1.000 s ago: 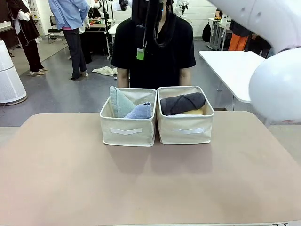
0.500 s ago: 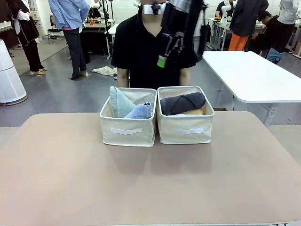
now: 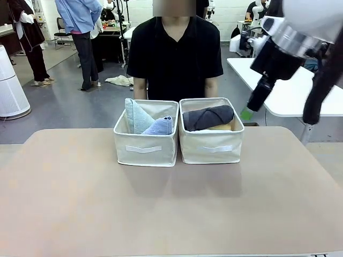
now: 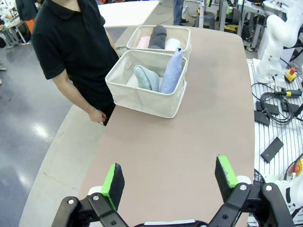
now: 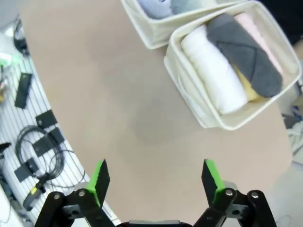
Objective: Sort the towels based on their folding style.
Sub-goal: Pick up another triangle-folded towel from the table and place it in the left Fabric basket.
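Cream bins (image 3: 146, 149), two, two triangle towels (image 4: 163, 75), four rolled towels (image 5: 232, 61), both grippers (image 4: 170, 182) (image 5: 156, 182) open, empty.

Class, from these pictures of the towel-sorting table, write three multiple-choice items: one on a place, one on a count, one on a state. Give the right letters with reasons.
1. Where does the dark grey rolled towel lie?
A. In the right bin
B. In the left bin
C. On the bare table

2. How many folded triangle towels stand in the left bin?
A. One
B. Two
C. Four

3. How do the left gripper and right gripper stand?
A. Both shut
B. One gripping a towel
C. Both open, empty

Answers: 1 A, it tops the rolled pile there; 2 B, teal-grey towel and lavender-blue towel; 3 C, green pads wide apart, nothing between.
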Controlling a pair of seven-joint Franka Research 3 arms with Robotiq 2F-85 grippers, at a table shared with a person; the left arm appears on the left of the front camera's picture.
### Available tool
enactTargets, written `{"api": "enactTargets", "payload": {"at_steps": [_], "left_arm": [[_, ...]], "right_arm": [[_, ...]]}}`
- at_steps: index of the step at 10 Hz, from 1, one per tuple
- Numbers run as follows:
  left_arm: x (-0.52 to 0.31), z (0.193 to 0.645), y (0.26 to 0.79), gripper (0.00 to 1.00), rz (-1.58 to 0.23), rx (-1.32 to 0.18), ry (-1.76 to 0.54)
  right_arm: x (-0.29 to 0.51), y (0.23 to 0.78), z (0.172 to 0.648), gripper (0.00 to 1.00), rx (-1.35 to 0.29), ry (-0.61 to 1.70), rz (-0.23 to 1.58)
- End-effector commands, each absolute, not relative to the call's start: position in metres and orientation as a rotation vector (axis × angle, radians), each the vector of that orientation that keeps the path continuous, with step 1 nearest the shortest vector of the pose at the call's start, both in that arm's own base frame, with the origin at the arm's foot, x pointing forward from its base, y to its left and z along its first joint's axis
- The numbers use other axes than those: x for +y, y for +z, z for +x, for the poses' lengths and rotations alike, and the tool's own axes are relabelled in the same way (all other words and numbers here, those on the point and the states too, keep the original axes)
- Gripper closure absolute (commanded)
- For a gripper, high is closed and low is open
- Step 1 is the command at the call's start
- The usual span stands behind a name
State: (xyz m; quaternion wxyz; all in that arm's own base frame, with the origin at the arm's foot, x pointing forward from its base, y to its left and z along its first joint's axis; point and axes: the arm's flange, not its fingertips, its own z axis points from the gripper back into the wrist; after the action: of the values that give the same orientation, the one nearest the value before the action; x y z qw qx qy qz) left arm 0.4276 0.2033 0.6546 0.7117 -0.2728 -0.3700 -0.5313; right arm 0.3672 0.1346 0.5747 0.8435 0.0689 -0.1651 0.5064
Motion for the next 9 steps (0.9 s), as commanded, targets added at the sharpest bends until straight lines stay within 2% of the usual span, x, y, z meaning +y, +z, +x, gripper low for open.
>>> {"api": "enactTargets", "payload": {"at_steps": [1,2,3,4,9], "left_arm": [[0.203,0.425,0.655,0.0,-0.609,-0.831,-1.185],[0.203,0.425,0.655,0.0,-0.609,-0.831,-1.185],[0.203,0.425,0.655,0.0,-0.609,-0.831,-1.185],[0.203,0.425,0.655,0.0,-0.609,-0.831,-1.185],[0.203,0.425,0.655,0.0,-0.609,-0.831,-1.185]], "right_arm": [[0.138,0.581,0.384,0.0,-0.372,1.107,0.158],[0.137,0.581,0.391,0.0,-0.381,1.108,0.17],[0.142,0.581,0.398,0.0,-0.318,1.109,0.156],[0.132,0.578,0.372,0.0,-0.362,1.091,0.157],[0.135,0.583,0.378,0.0,-0.367,1.094,0.157]]}}
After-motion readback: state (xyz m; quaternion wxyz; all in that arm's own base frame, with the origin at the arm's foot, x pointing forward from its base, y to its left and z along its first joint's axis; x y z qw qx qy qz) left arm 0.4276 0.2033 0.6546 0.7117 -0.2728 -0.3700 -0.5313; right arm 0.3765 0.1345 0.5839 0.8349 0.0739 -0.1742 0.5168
